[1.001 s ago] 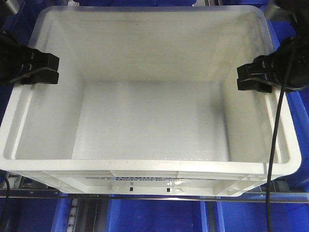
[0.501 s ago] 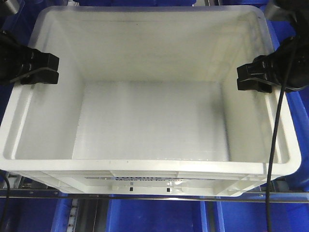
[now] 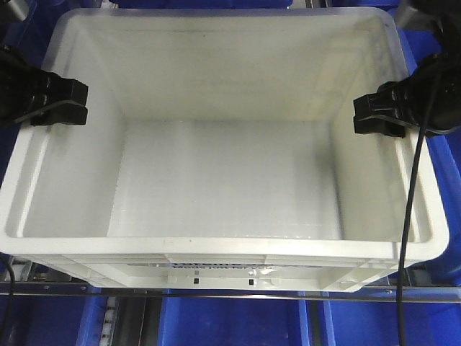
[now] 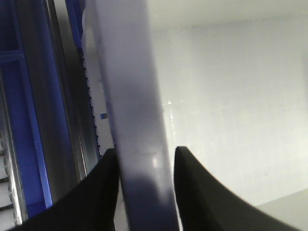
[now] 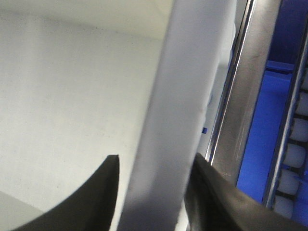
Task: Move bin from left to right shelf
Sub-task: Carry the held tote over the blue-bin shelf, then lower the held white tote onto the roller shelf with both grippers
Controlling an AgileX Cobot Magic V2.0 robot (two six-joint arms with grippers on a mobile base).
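The bin (image 3: 216, 247), a large white tote, fills the front view with its empty inside facing up. Black print shows upside down on its near wall. My left gripper (image 3: 72, 103) is shut on the bin's left rim, and in the left wrist view the rim (image 4: 132, 96) runs between the two black fingers of the left gripper (image 4: 144, 156). My right gripper (image 3: 369, 115) is shut on the right rim. In the right wrist view that rim (image 5: 185, 96) sits clamped in the right gripper (image 5: 156, 163), one finger inside the wall and one outside.
Blue plastic bins (image 3: 238, 324) lie below and beside the tote. A metal shelf rail (image 3: 144, 292) crosses under its near wall. A black cable (image 3: 409, 216) hangs from the right arm. A metal upright (image 5: 240, 96) and white rollers (image 5: 294, 144) stand just outside the right rim.
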